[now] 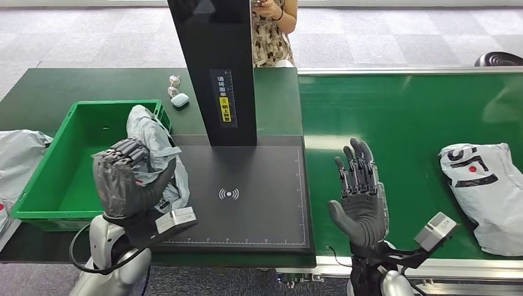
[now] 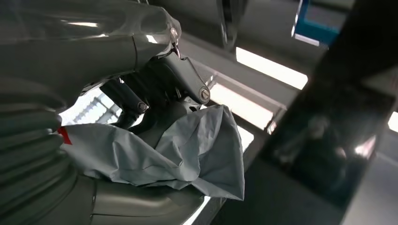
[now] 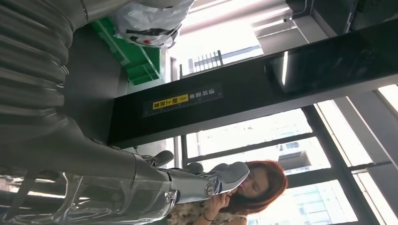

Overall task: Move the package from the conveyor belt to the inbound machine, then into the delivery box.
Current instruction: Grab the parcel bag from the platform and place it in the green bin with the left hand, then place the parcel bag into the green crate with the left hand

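Note:
My left hand (image 1: 126,176) grips a grey plastic package (image 1: 154,145) over the near right corner of the green delivery box (image 1: 46,185), at the left edge of the black inbound machine's scan plate (image 1: 247,197). The left wrist view shows the crumpled package (image 2: 187,150) clasped between the thumb and the dark fingers (image 2: 155,89). My right hand (image 1: 359,194) hovers open, fingers spread, over the green conveyor belt (image 1: 401,117) beside the plate. A second package (image 1: 487,188), white with black and red print, lies on the belt at the far right.
The machine's black upright column (image 1: 216,68) rises behind the plate. A person (image 1: 271,28) stands behind it. Small white items (image 1: 177,92) lie on the dark table past the box. Another grey bag (image 1: 18,157) lies left of the box.

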You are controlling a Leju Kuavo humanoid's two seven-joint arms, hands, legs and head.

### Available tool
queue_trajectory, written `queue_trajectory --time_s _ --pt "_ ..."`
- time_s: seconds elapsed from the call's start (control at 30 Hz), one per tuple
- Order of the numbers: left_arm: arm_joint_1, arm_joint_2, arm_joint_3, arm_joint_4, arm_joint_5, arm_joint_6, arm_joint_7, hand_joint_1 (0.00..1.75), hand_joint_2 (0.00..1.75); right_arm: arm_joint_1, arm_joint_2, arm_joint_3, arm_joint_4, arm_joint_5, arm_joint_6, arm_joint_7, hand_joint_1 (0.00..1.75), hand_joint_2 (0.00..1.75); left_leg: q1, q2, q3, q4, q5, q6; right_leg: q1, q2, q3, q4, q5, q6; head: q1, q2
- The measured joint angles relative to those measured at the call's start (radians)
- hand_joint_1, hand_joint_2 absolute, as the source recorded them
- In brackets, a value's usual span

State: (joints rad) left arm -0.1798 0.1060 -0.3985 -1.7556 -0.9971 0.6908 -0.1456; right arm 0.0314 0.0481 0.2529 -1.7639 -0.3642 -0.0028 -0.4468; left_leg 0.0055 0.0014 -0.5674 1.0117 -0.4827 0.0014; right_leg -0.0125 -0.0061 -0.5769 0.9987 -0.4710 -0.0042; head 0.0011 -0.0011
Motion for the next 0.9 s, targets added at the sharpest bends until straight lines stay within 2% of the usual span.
queue_trajectory --time_s 0.1,0.23,0.37,0.47,0.63,0.9 --pt "0.042 -0.016 0.088 -0.071 -0.012 0.008 -0.039 1.75 1.75 -0.001 0.000 0.000 0.000 0.003 0.000 0.003 0.00 1.75 0.000 0.000 0.000 0.000 0.000 0.000 0.000 0.000 0.000 0.000 0.000 0.000 0.000 0.000" --pt "0.075 -0.066 0.216 -0.135 0.011 0.010 -0.104 1.75 1.75 -0.003 0.000 0.000 0.000 0.007 0.007 0.005 0.00 1.75 0.000 0.000 0.000 0.000 0.000 0.000 0.000 0.000 0.000 0.000 0.000 0.000 0.000 0.000" --pt "0.060 -0.079 0.352 -0.140 0.035 0.009 -0.061 1.75 1.75 -0.013 0.003 -0.001 0.004 0.011 0.024 0.010 0.00 1.75 0.000 0.000 0.000 0.000 0.000 0.000 0.000 0.000 0.000 0.000 0.000 0.000 0.000 0.000" --pt "0.009 -0.057 0.428 -0.091 0.044 -0.004 -0.002 1.75 1.75 -0.026 0.008 -0.001 0.012 0.011 0.035 0.018 0.00 1.75 0.000 -0.001 0.000 0.000 0.001 -0.001 0.000 -0.001 0.000 0.001 0.000 -0.001 0.000 0.000" --pt "-0.117 -0.002 0.516 0.067 0.026 -0.055 0.076 1.75 1.75 -0.046 0.019 -0.001 0.025 0.011 0.048 0.024 0.00 1.75 0.001 -0.001 0.000 0.000 0.003 -0.003 0.000 -0.001 -0.001 0.003 0.001 -0.002 0.000 0.000" --pt "-0.294 0.068 0.573 0.322 -0.086 -0.129 0.184 1.75 1.75 -0.049 0.029 -0.002 0.027 0.013 0.059 0.037 0.00 1.75 0.002 -0.001 -0.001 0.000 0.003 -0.004 0.000 0.000 -0.002 0.003 0.002 -0.003 0.000 0.000"
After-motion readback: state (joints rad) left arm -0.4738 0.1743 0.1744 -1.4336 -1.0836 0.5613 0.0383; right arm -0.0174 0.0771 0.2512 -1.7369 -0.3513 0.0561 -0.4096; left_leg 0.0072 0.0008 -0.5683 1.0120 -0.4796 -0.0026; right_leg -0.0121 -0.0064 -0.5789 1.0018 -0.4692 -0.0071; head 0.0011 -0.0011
